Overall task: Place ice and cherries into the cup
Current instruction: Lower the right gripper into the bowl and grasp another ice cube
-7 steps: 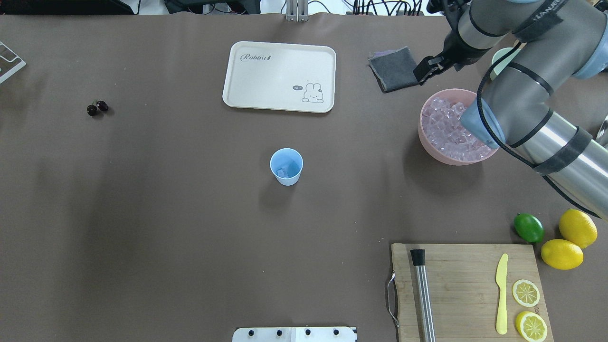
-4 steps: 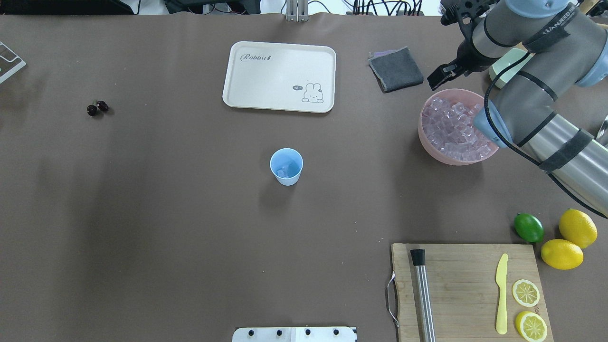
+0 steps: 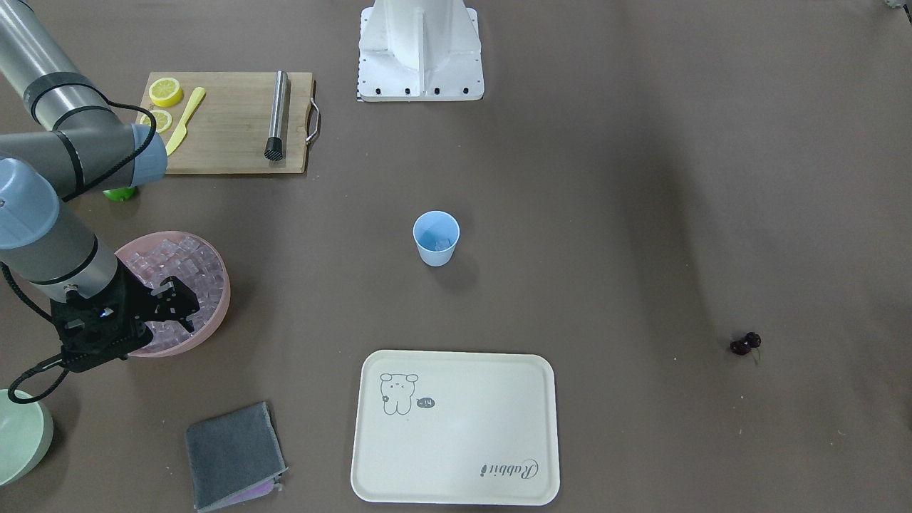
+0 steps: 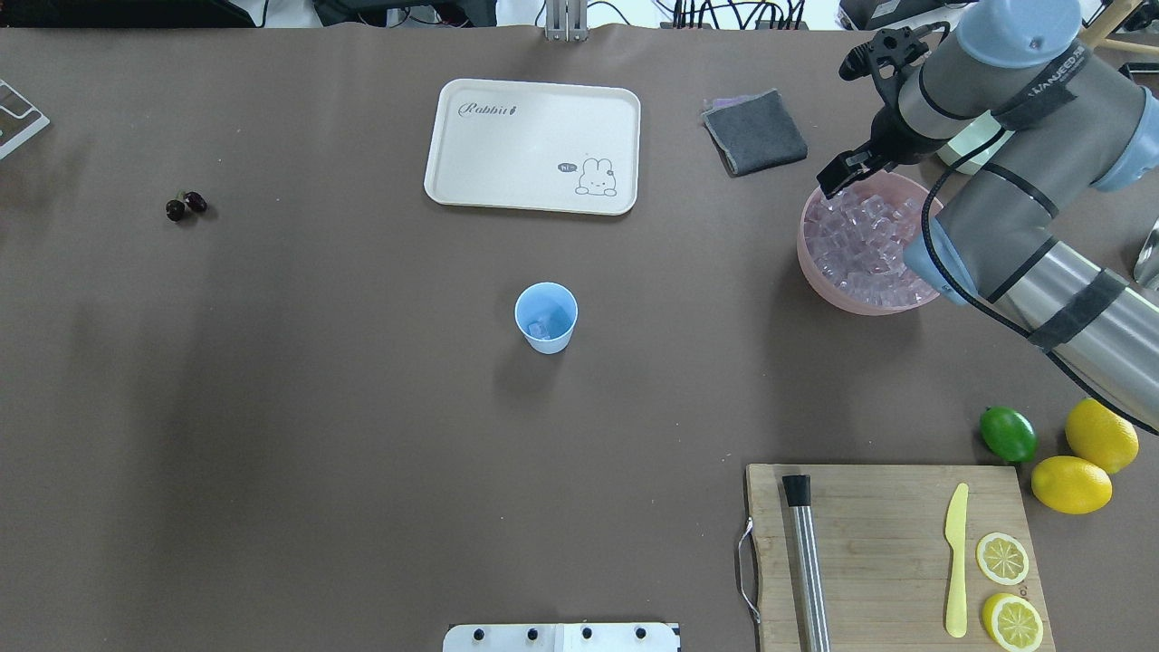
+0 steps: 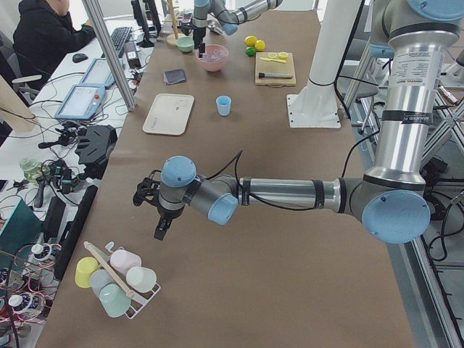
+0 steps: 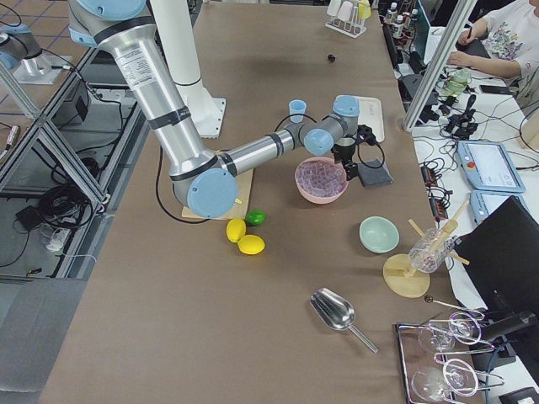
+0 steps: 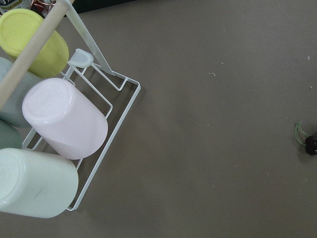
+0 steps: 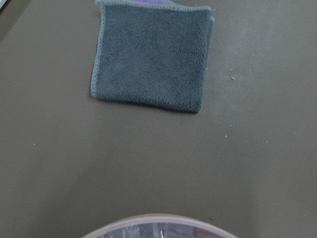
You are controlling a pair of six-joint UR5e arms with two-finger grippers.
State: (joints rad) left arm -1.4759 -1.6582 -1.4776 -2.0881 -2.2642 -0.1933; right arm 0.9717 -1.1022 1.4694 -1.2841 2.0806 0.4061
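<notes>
The light-blue cup [image 4: 546, 317] stands mid-table with clear ice [image 4: 541, 327] in its bottom; it also shows in the front view [image 3: 436, 238]. Many more ice cubes [image 4: 860, 240] fill the pink bowl [image 4: 815, 272] at the right. My right gripper [image 4: 838, 174] hangs over the bowl's far-left rim, looks open and holds nothing; the front view shows it too [image 3: 177, 303]. The cherries [image 4: 186, 206] lie far left on the table and at the left wrist view's right edge [image 7: 311, 144]. My left gripper [image 5: 161, 232] hovers near them; I cannot tell its state.
A cream tray [image 4: 532, 145] and a grey cloth [image 4: 756, 131] lie at the back. A cutting board [image 4: 887, 543] with muddler, knife and lemon slices sits front right, beside a lime [image 4: 1008, 434] and lemons. A pale green bowl [image 3: 18, 434] and a cup rack [image 7: 64, 134] stand at the ends.
My right gripper has moved from over the grey cloth rightward to the pink bowl's far rim. The cup and the cherries have not moved.
</notes>
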